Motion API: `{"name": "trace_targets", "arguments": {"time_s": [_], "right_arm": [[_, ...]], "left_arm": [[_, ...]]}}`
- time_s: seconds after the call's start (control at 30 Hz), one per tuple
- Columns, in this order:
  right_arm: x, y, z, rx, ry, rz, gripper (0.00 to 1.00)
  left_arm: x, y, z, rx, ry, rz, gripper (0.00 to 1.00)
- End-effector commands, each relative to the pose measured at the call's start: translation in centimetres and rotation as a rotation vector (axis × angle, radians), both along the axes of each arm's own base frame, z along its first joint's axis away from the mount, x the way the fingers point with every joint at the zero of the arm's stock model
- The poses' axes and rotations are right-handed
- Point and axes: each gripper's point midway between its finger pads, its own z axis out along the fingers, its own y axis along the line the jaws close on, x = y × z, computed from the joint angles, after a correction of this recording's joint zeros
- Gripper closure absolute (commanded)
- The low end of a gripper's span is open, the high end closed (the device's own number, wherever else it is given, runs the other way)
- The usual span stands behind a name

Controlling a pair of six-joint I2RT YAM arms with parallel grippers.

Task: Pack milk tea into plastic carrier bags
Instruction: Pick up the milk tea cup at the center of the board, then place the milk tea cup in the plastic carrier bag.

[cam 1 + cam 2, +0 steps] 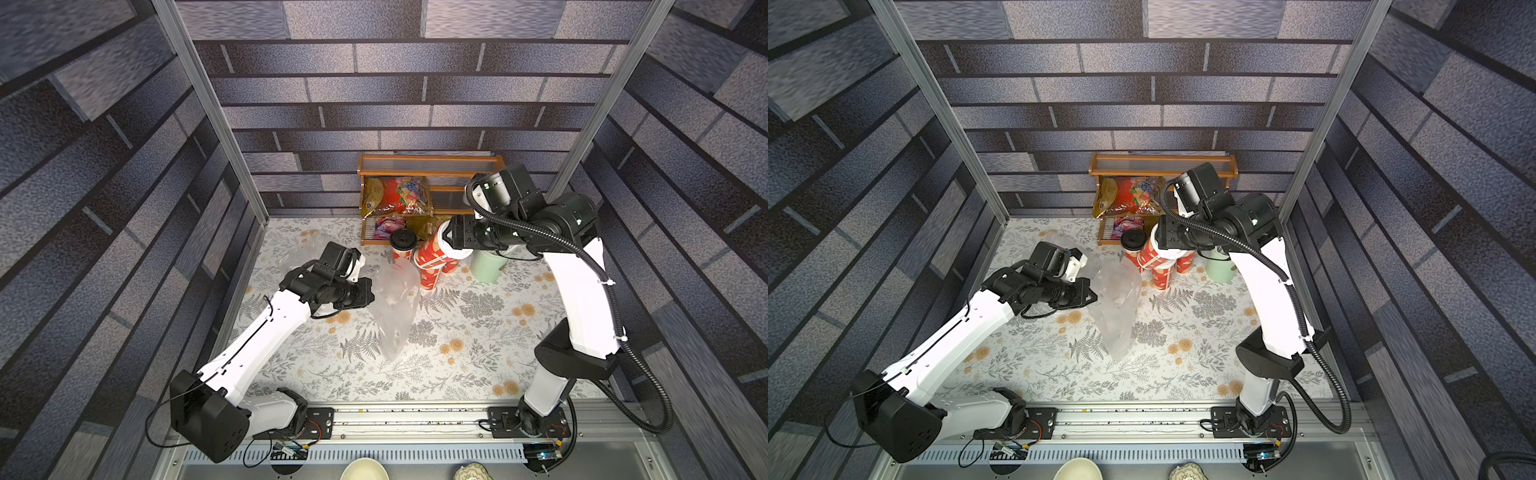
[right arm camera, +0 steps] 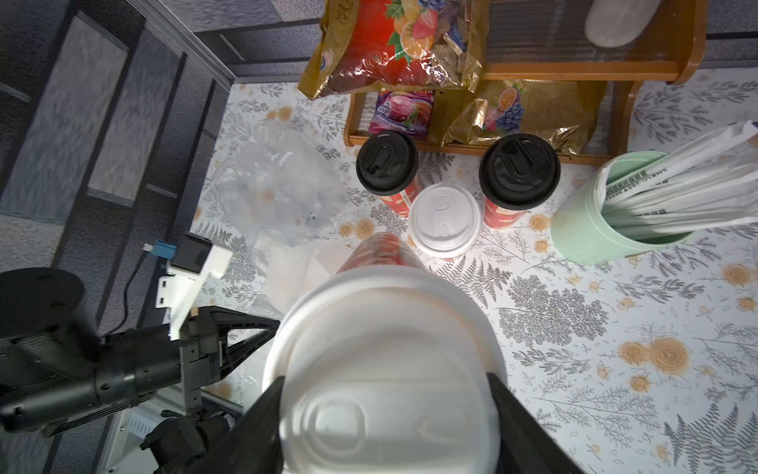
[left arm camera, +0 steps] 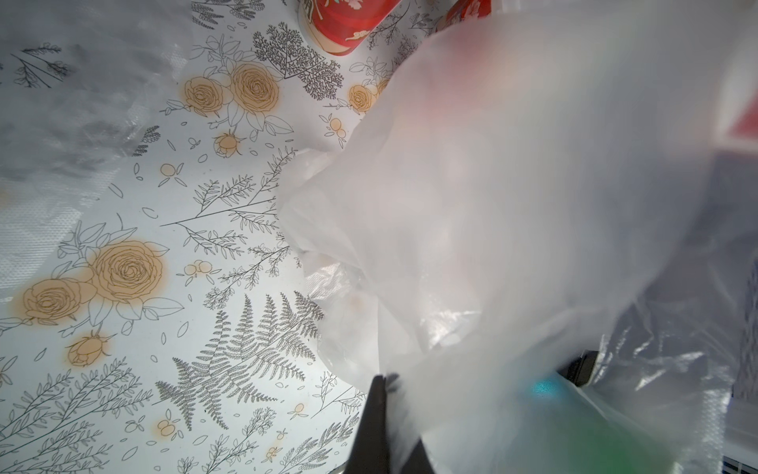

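The cup [image 2: 385,328] is clamped by the right gripper [image 1: 451,244] — the bag [image 1: 395,307], pinched by the left gripper [image 1: 371,293], is seen at eight o'clock.

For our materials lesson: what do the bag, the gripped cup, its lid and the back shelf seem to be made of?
The bag: thin, see-through plastic, glossy and crinkled. The cup in the right gripper: probably paper, matte red print. The lid: likely moulded white plastic, smooth with embossed ridges. The shelf: seemingly wood, orange-brown, slightly shiny.
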Motion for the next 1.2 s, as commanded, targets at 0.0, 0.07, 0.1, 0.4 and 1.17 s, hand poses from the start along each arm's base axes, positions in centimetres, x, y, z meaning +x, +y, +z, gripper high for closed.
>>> {"name": "trace_targets", "arguments": {"time_s": [0.0,0.07,0.1,0.4,1.17], "right_arm": [[-3.2,-1.4,-1.7,-0.057,0.121,-0.002,0.41],[-3.5,-0.8,-1.0,-0.025,0.104,0.006,0.42],[-3.6,-0.6,-0.7,-0.013,0.095,0.011,0.42],[-5.3,0.1,1.3,0.066,0.053,0.038,0.44],[-2.7,4.8,-4.3,-0.103,0.125,0.095,0.44]], "left_arm": [[0.1,-0.4,0.5,-0.022,-0.004,-0.002,0.98],[0.2,-0.5,0.5,-0.022,-0.004,-0.005,0.98],[0.2,-0.5,0.5,-0.022,-0.001,-0.004,0.98],[0.2,-0.7,0.3,-0.015,0.006,-0.010,0.98],[-0.1,-1.4,0.9,-0.021,-0.009,-0.019,0.98]]}}
